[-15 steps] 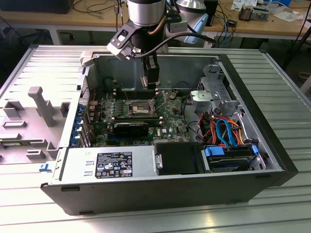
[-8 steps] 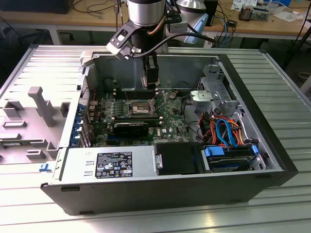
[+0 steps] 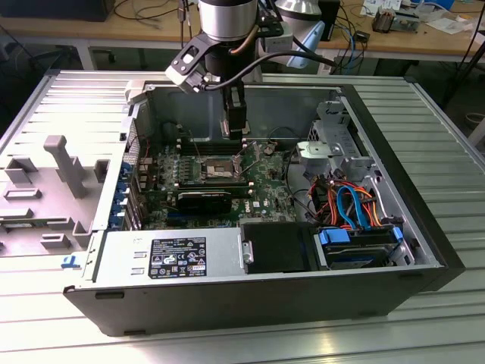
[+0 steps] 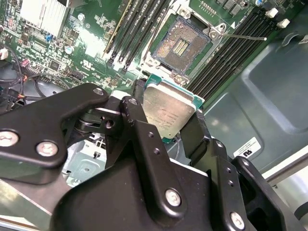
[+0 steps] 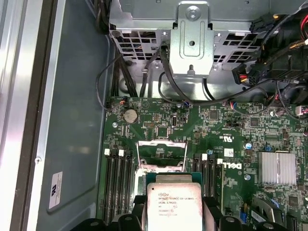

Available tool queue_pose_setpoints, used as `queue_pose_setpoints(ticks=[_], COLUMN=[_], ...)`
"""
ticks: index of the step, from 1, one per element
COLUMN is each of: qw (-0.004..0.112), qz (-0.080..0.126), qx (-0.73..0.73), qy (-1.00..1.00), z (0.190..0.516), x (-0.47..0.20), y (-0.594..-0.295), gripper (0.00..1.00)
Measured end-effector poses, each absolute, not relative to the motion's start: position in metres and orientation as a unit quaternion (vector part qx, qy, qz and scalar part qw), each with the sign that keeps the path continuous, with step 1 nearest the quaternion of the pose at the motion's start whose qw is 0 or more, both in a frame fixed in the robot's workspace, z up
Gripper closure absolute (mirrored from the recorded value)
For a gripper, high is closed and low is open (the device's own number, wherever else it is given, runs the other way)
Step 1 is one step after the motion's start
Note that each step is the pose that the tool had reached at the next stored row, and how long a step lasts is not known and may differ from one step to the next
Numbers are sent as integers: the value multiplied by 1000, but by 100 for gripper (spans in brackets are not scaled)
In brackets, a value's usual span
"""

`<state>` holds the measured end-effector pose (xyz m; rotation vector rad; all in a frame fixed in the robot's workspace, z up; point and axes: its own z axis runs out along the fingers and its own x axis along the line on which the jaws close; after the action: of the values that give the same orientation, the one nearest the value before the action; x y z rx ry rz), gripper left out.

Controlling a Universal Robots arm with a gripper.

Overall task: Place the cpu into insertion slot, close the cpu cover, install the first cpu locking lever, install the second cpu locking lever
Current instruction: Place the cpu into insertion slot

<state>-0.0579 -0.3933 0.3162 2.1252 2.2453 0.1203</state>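
Note:
My gripper (image 3: 235, 135) hangs over the open computer case, shut on the cpu (image 4: 168, 107), a silvery square chip on a green base. In both wrist views the black fingers (image 4: 135, 113) clamp two opposite edges of the chip. The insertion slot (image 4: 181, 44) lies open on the green board just beyond the cpu, its dark contact field bare. In the exterior view the slot (image 3: 214, 168) sits a little below and to the left of the gripper. The cpu cover (image 5: 161, 155) stands raised behind the cpu (image 5: 174, 204). A thin locking lever (image 4: 243, 35) sticks out beside the slot.
Black memory slots (image 4: 144, 21) flank the socket on both sides. A metal drive cage (image 5: 192, 43) and black cables (image 5: 166, 82) sit past the board. The power supply (image 3: 170, 258) and a blue-tabbed drive bay (image 3: 356, 246) fill the case's near side. A grey fixture (image 3: 64, 163) lies outside on the exterior view's left.

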Motion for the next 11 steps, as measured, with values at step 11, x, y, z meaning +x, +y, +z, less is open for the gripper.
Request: queue_pose_setpoints(ticks=[11], qw=[24], qz=[39], qx=[690], qy=[723], z=[316], x=[-58], y=[-393], gripper=[45])
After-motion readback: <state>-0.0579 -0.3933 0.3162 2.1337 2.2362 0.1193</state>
